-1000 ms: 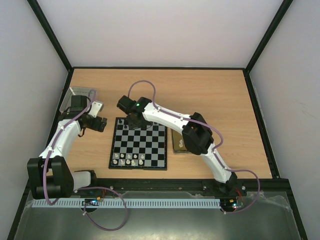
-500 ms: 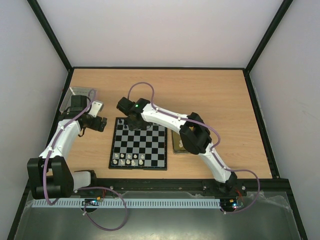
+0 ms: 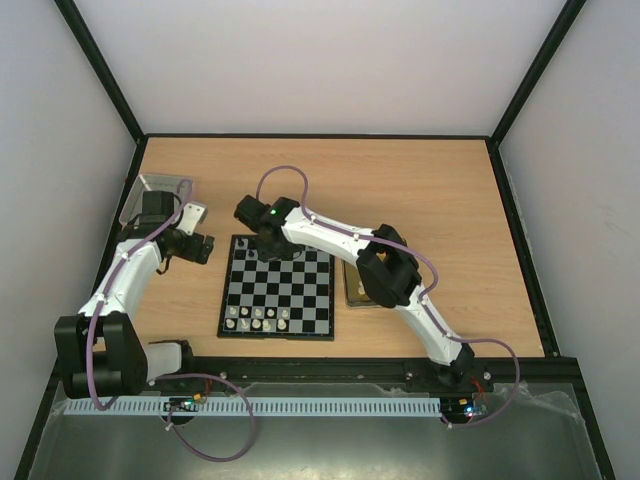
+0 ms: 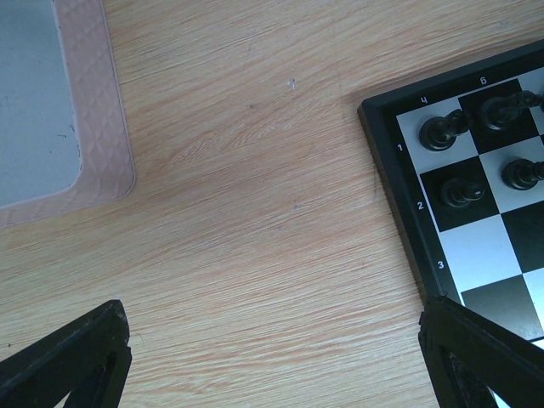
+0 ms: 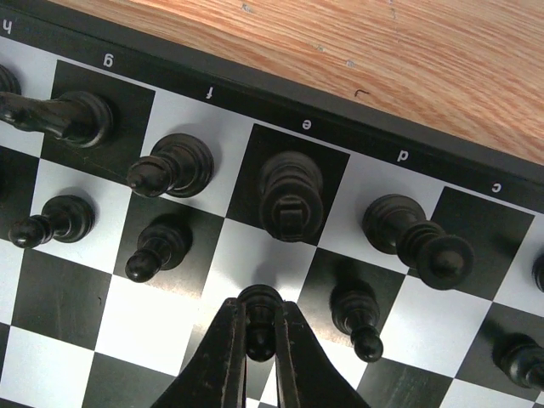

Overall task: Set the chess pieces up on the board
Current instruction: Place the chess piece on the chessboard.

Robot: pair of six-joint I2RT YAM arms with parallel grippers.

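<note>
The board (image 3: 277, 290) lies near the table's near edge, left of the middle, with white pieces (image 3: 256, 318) in its near rows and black pieces (image 3: 262, 250) along its far rows. My right gripper (image 5: 260, 333) is shut on a black pawn (image 5: 259, 316) over the white square in front of the black king (image 5: 291, 197), at the board's far edge (image 3: 268, 243). My left gripper (image 3: 199, 247) hovers over bare wood just left of the board's far left corner (image 4: 399, 144); its fingertips (image 4: 72, 357) stand wide apart and hold nothing.
A gold tin tray (image 3: 356, 283) lies against the board's right side under the right arm. A pale plastic tray (image 3: 155, 195) sits at the far left, its corner showing in the left wrist view (image 4: 51, 110).
The right gripper has crept slightly down over the board's far rows with the pawn. The left arm has not moved.
</note>
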